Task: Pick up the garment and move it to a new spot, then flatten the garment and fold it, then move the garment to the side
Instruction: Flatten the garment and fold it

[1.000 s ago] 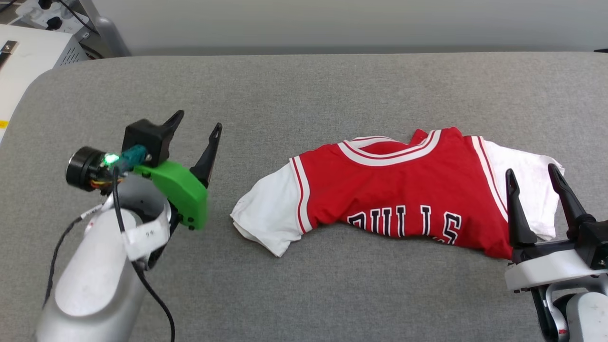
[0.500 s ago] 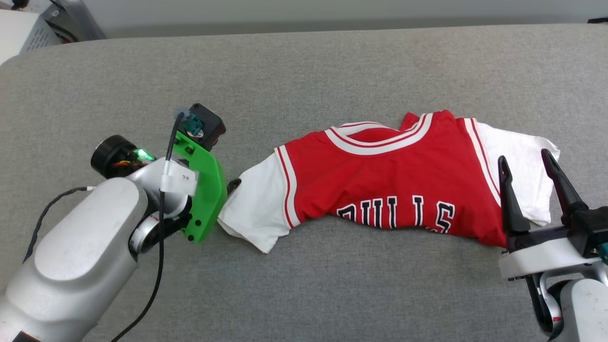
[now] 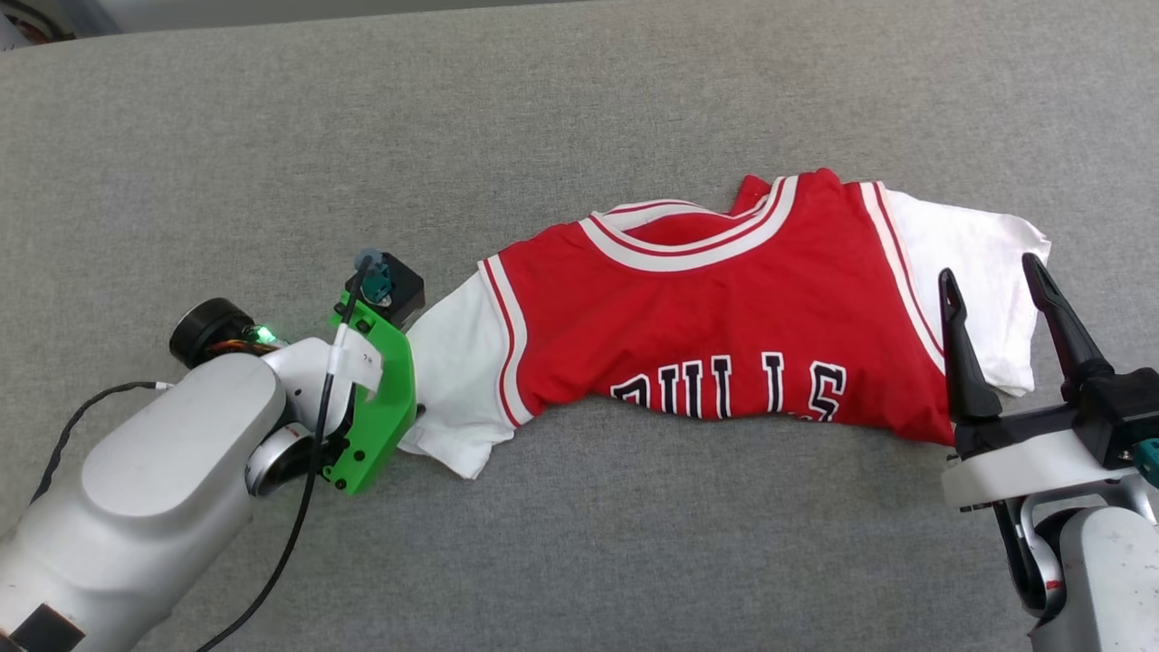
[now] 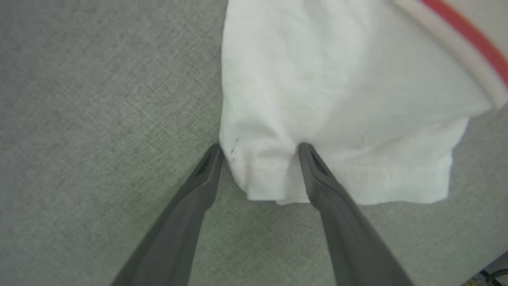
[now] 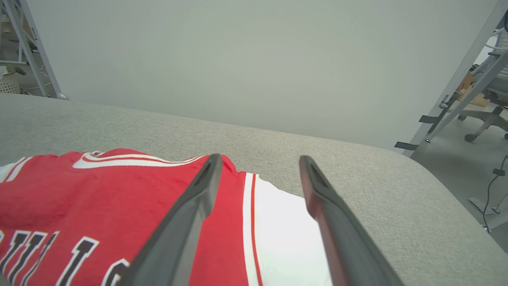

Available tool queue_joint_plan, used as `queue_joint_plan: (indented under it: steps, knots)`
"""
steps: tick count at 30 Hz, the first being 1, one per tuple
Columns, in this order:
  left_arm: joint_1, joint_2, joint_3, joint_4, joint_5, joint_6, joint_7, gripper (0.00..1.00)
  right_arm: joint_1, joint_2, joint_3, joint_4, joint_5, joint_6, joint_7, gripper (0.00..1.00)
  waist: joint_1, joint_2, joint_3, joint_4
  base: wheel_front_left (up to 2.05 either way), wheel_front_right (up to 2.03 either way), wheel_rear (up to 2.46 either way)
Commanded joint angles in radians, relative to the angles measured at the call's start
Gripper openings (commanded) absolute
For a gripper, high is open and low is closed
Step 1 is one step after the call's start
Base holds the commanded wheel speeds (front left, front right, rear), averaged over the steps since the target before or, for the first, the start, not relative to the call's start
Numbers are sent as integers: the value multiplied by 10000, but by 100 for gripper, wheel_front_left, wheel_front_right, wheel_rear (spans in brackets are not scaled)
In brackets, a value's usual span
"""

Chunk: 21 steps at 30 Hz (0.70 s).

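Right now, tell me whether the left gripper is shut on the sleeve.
No: the left gripper is open, its fingers spread astride the garment at its white sleeve hem.

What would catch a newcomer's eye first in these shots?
The red jersey with white sleeves, lying rumpled across the middle of the grey padded surface. At the sleeve on the robot's left, the left gripper points down with open fingers straddling the hem corner; the right gripper stands open near the other sleeve.
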Motion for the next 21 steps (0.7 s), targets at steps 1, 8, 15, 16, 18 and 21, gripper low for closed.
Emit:
queue_joint_plan:
  steps: [1, 8, 15, 16, 18, 21]
  knots:
    - [241, -104, -433, 312, -169, -22, -61, 100, -176, -12, -18, 24, -51, -9, -22, 100, 0, 0, 4, -20, 0, 0, 0]
    - [-212, 37, -398, 555, -180, -10, -1904, 0, -439, -348, -640, -304, 20, -9, -22, 100, 0, 0, -311, 194, 0, 0, 0]
    - [-301, 221, 470, 319, -363, 253, -3488, 0, -1145, -1677, -1086, -403, -25, -9, 14, 100, 0, 0, -383, 471, 0, 0, 0]
    - [-286, 315, 596, 203, -397, 323, -3659, 0, -1311, -1940, -967, -354, 81, -9, 197, 100, 0, 0, -371, 484, 0, 0, 0]
    - [-242, 531, 764, -26, -405, 456, -3876, 0, -1702, -2614, -666, -78, 567, -9, 800, 100, 0, 0, -315, 514, 0, 0, 0]
    - [-182, 828, 977, -392, -392, 698, -4110, 0, -2316, -3658, -43, 293, 1646, -9, 2071, 100, 0, 0, -214, 580, 0, 0, 0]
